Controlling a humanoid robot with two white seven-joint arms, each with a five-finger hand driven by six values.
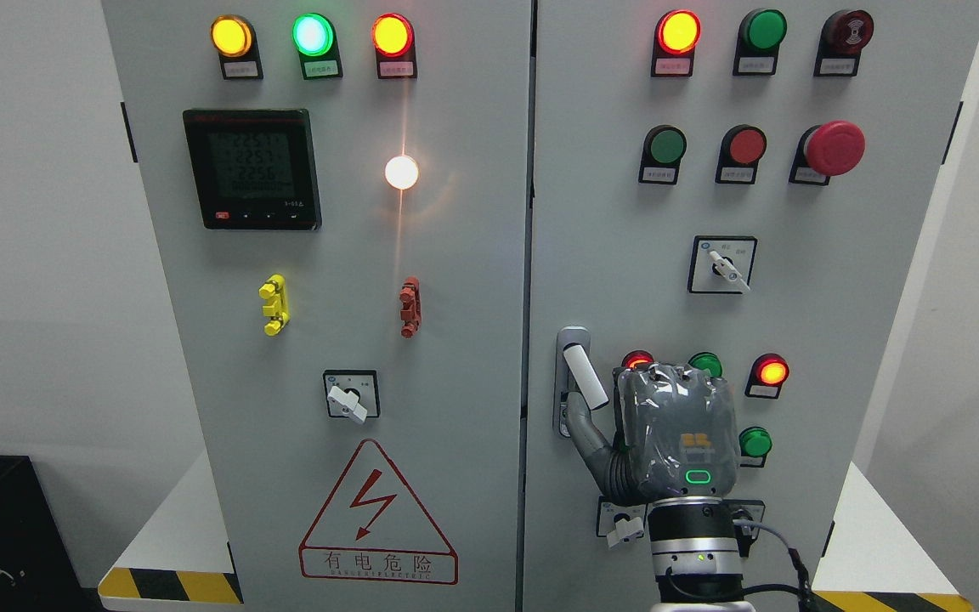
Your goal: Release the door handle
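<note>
- Handle [585, 376] on right door's left edge, long axis near-vertical, tilted slightly.
- Right hand [668, 433] just right of it; thumb touches the handle's base, grip not visible (back of hand faces camera).
- Release means pulling away rightward.

Right hand [675, 433] raised upright on its wrist, back facing the camera, thumb extended up-left, other fingers curled away, out of sight.
</note>
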